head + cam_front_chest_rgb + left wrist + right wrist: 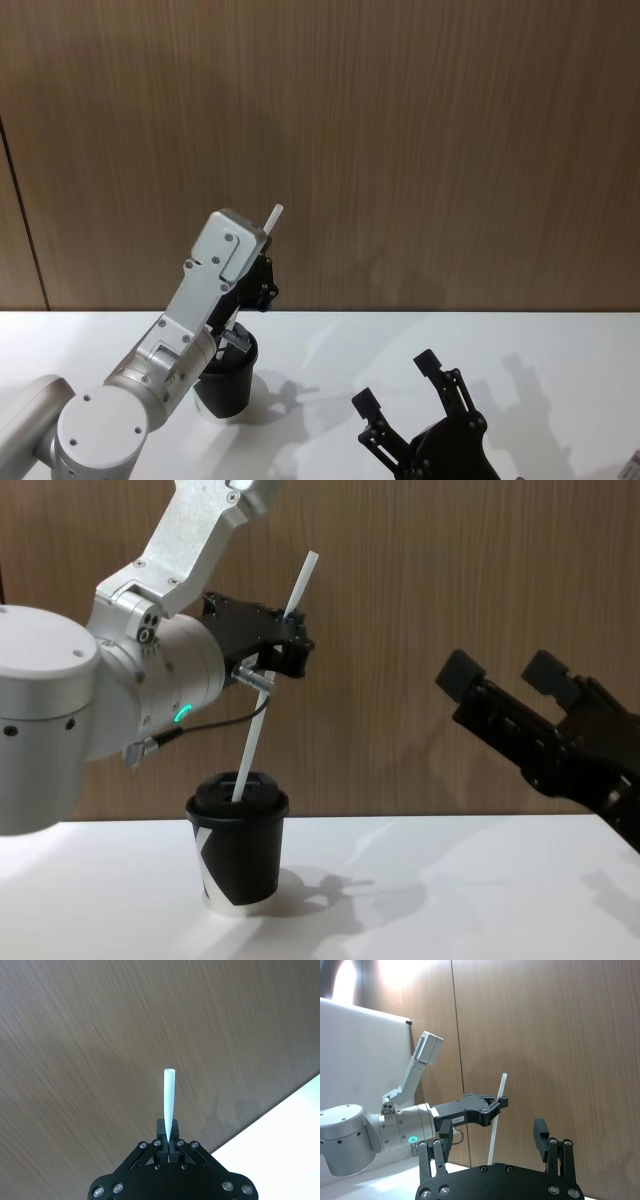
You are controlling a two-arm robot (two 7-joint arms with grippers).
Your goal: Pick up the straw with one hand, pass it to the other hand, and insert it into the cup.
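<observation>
**Straw at the lid, insertion under way**

Wood panelling backs a white tabletop (480,880) where the black paper cup (238,855) stands at the robot's left. Above it, the left tool (292,645), the one with the metal plug, dark cable and green ring light, is clamped on the white straw (262,695) a little above its middle. The straw leans, its lower tip at the cup's lid (238,792), seemingly at the opening; how deep it sits cannot be told. The right tool (505,670), blocky-fingered, hangs to the right well apart from the cup, its fingers spread wide and holding nothing. Judging by this, the handover is done and insertion is in hand. The next move calls for pushing the straw down along its own line, then releasing without tipping the cup.
</observation>
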